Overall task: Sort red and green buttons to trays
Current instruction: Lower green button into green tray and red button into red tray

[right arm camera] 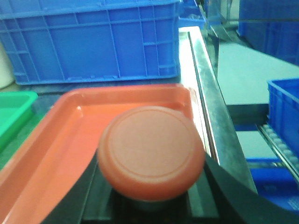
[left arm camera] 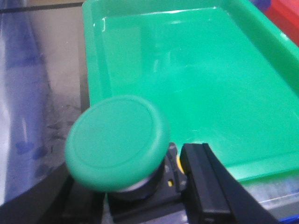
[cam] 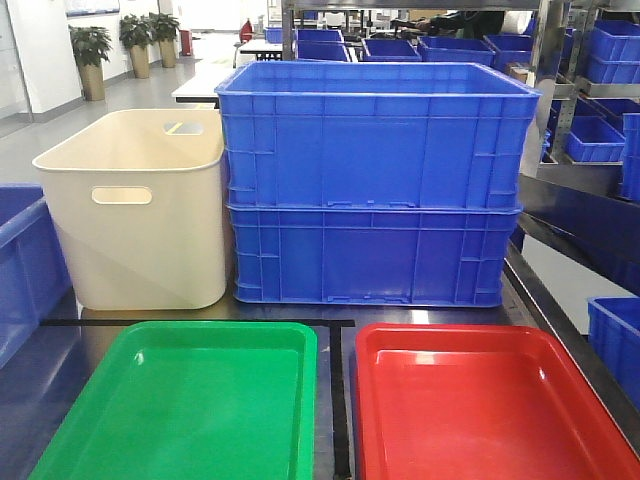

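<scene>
the green button [left arm camera: 117,142] fills the lower left of the left wrist view, its black base pinched between the left fingers [left arm camera: 205,182]. the dome overlaps the near left corner of the green tray [left arm camera: 187,70]. the red button [right arm camera: 152,151] sits low and centre in the right wrist view. the dark right fingers [right arm camera: 229,196] close in on both sides of it, and the red tray [right arm camera: 60,140] stretches away behind it. the dome hides the contact, but we judge it gripped as well.

the main risk we see is on the left. the green button seems to hang at the tray's corner rather than over its floor, so letting go here could land it on the rim or on the counter [left arm camera: 42,70] outside. both buttons are top-heavy with round domes, so a drop from any height could make them tip and roll. the red tray lies close to the counter's right edge, so a bounce there might carry the red button off the side. the fingers hold only the narrow bases, so a jerk could twist either button loose.

both wrists point forward across their trays toward the blue crates [cam: 370,180] and the cream tub [cam: 135,225]. in the front view neither arm shows, and both trays look bare, so we judge the arms low at the trays' near ends.
</scene>
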Controlling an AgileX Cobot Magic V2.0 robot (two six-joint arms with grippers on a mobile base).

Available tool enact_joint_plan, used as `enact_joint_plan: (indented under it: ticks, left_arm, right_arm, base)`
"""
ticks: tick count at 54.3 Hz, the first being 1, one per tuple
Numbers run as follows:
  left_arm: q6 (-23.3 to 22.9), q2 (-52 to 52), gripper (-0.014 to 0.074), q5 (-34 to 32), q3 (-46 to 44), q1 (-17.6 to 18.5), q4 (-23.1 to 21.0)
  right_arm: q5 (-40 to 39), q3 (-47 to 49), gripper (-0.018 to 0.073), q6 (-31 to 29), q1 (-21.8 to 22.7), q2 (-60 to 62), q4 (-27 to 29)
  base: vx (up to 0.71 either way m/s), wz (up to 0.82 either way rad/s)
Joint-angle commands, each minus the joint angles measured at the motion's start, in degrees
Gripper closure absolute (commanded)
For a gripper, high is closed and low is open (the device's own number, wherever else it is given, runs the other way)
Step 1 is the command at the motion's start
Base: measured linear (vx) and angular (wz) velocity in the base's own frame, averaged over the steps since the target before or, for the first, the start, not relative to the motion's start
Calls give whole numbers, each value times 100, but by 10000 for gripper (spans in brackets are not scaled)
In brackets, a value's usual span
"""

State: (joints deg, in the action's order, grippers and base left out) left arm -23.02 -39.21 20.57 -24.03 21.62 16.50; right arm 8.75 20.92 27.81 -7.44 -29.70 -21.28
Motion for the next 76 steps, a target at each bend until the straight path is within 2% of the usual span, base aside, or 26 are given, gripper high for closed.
enact_joint_plan:
  ticks: [1, 7, 12, 15, 25, 29, 38, 45, 52, 59, 66, 70, 76]
  left_arm:
    - [-52, 16, 596, -582, -176, 34, -133]
    - [-57, -102, 596, -1573, -176, 34, -184]
    - [-68, -444, 596, -2729, -176, 34, -197]
    - [-68, -784, 596, -3193, -194, 34, -197]
    - [-20, -2371, 596, -4051, -525, 34, -181]
    - [-5, -3000, 593, -4488, -675, 34, -174]
    - [-5, -3983, 577, -5270, -962, 39, -168]
    - [-5, -4311, 503, -5326, -997, 54, 74]
    - [-5, -4331, 369, -5267, -997, 54, 514]
    - [-5, -4331, 222, -5244, -997, 54, 680]
    - [-5, -4331, 101, -5167, -997, 54, 675]
    - [-5, -4331, 64, -5162, -997, 54, 675]
    - [-5, -4326, 54, -5162, -997, 54, 675]
  right_arm:
    - [-691, 185, 570, -31, 4, -39, -85]
    - [-1156, 185, 569, -278, 4, -365, -230]
    - [-1979, 185, 568, -385, 4, -852, -459]
    - [-2482, 215, 568, -365, 4, -1236, -675]
    - [-3697, 492, 568, -247, 4, -2815, -838]
    - [-4151, 627, 568, -390, 4, -3447, -928]
    - [-4723, 867, 565, -490, 4, -4581, -974]
    - [-4812, 904, 544, -547, 4, -5010, -980]
    - [-4751, 904, 467, -731, 4, -5147, -980]
    - [-4686, 904, 333, -740, 4, -5146, -980]
    - [-4686, 904, 153, -740, 4, -5146, -980]
    - [-4693, 904, 63, -740, 4, -5146, -980]
    - [-4705, 904, -16, -740, 4, -5146, -980]
  base:
    - [0, 0]
    - [0, 0]
    - [0, 0]
    - [0, 0]
    - [0, 0]
    - [0, 0]
    - [0, 0]
    - [0, 0]
    - [0, 0]
    - [0, 0]
    - [0, 0]
    - [0, 0]
    - [0, 0]
